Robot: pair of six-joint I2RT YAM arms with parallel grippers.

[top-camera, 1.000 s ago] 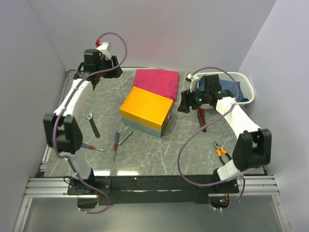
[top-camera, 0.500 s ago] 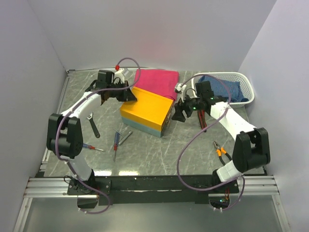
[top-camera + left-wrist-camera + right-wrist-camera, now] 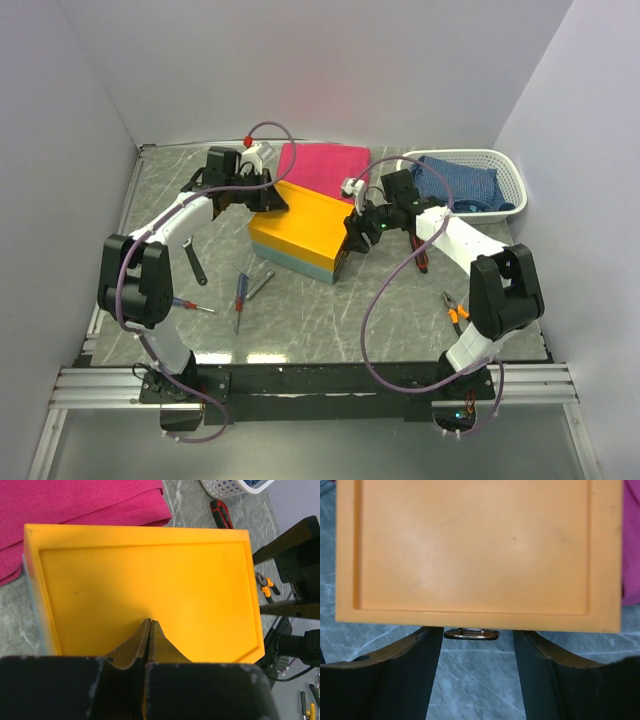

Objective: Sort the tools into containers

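The box (image 3: 300,222) has an orange lid (image 3: 150,570) and a teal base. My left gripper (image 3: 266,200) is shut, its tips (image 3: 150,622) on the lid near its edge. My right gripper (image 3: 352,238) is open at the box's right side, its fingers (image 3: 427,640) either side of a small metal latch (image 3: 471,634). The white basket (image 3: 505,176) stands at the back right. On the table lie a wrench (image 3: 197,268), red screwdrivers (image 3: 240,290), a thin grey tool (image 3: 262,284), a red-and-black utility knife and orange pliers (image 3: 457,311).
A pink folded cloth (image 3: 325,165) lies behind the box, partly under it. A blue cloth (image 3: 460,180) fills the basket. Grey walls close in the table on three sides. Another red screwdriver (image 3: 192,306) lies by the left arm's base.
The left arm swung from the back left corner onto the box lid and its jaws shut. The right gripper moved left from the basket to the box's side, jaws narrowing.
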